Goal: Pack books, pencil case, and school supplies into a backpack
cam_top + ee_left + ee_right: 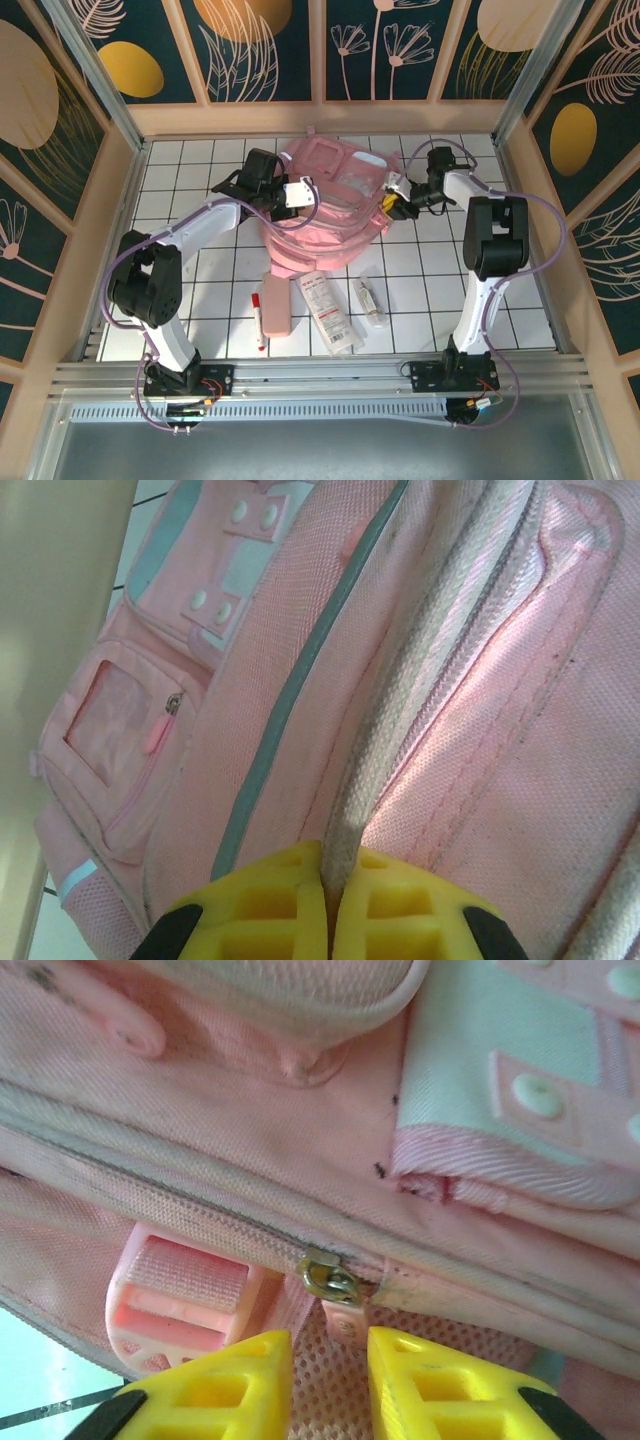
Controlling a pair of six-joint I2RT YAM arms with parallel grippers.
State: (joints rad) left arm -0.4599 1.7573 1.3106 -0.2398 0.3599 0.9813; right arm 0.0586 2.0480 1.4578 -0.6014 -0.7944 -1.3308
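The left gripper (328,920) is clenching a raised seam ridge (362,780) of the backpack (330,232), which is lying near the middle of the tiled table (200,180). The right gripper (328,1370) is sitting at the backpack's right flank with its jaws parted. The pink pull tab (345,1328) is hanging between them under the brass zipper slider (330,1282), and neither pad appears to be pinching it. The zipper is looking closed here, so opening it is probably the step in hand. The pencil case (277,305), marker (260,320), packet (330,312) and clear tube (372,300) are lying unpacked on the table in front of the backpack. If the jaws close slightly off, they risk catching the mesh or the strap buckle (180,1300) instead of the tab. If the left gripper's thin fold slips during a pull, the whole backpack could slide onto those 4 items.
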